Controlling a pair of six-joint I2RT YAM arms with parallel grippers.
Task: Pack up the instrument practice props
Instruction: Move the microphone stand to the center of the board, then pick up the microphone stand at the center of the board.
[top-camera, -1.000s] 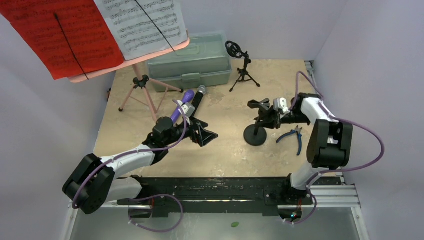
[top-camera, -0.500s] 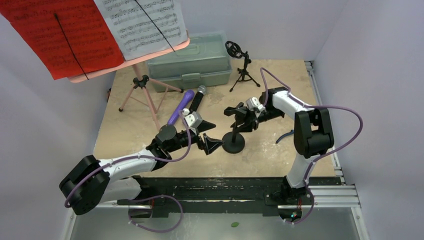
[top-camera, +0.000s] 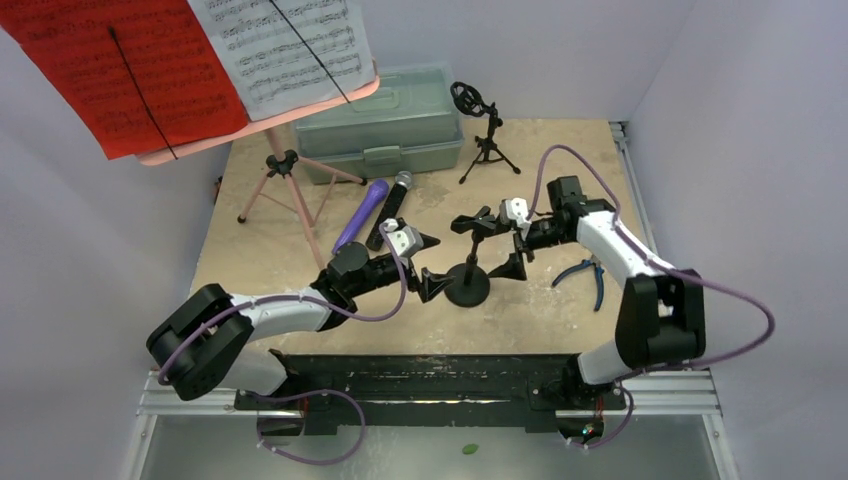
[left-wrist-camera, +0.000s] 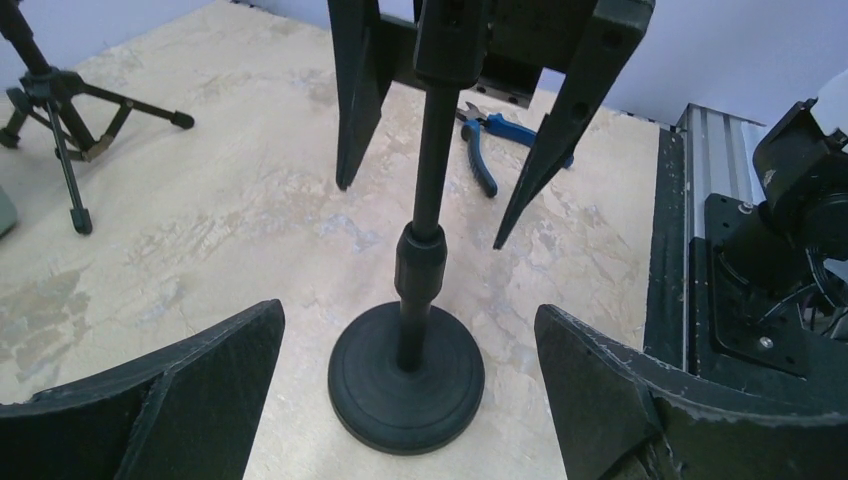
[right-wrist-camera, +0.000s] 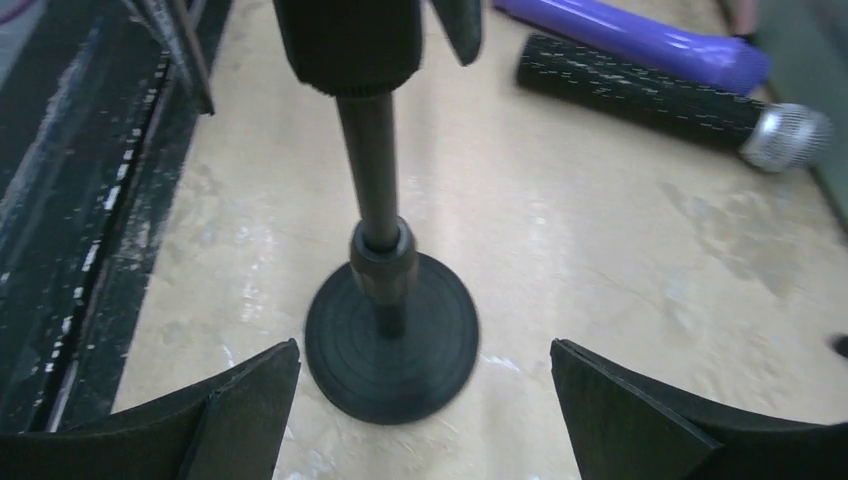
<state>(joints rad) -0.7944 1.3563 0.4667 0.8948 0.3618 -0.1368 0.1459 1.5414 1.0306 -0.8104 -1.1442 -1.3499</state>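
Stand (top-camera: 468, 286) upright, pole vertical | left gripper (top-camera: 432, 263) open, facing its base | right gripper (top-camera: 507, 246) open just short of the pole | I judge right nearer

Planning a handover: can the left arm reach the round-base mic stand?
Probably yes: the left gripper is open, facing the round-base mic stand, nothing between; the right gripper stands open, not gripping it.

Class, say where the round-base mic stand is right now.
Top view: the stand is upright near the table's front centre, between the open left gripper and open right gripper, with the pliers further right.
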